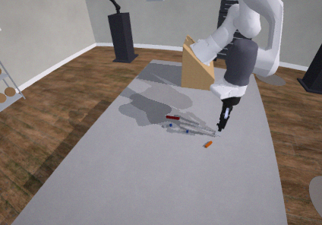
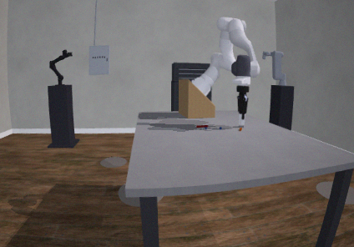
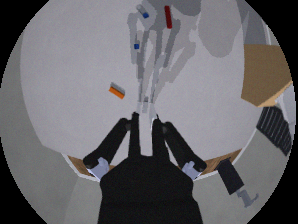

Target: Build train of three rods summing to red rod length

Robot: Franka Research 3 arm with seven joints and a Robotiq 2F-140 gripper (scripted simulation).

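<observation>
The red rod (image 1: 172,117) (image 2: 202,126) (image 3: 168,17) lies flat. A blue rod (image 1: 171,125) (image 3: 145,15) lies beside it, at one end of a light grey rod (image 3: 140,9); any small gap between these two is too small to judge. A second blue rod (image 1: 187,131) (image 2: 220,128) (image 3: 136,46) lies alone, nearer my gripper. An orange rod (image 1: 209,144) (image 2: 240,129) (image 3: 116,93) lies apart, turned slantwise. My gripper (image 1: 218,132) (image 2: 242,125) (image 3: 145,108) points down at the table with a narrow gap between its fingertips. A grey patch shows there; rod or shadow, I cannot tell.
A wooden wedge-shaped block (image 1: 195,72) (image 2: 194,103) (image 3: 267,72) stands by the arm's base at the back of the grey table (image 1: 152,188) (image 2: 200,161). Shadows of the arm and fingers fall across the rods' area and blur the outlines there.
</observation>
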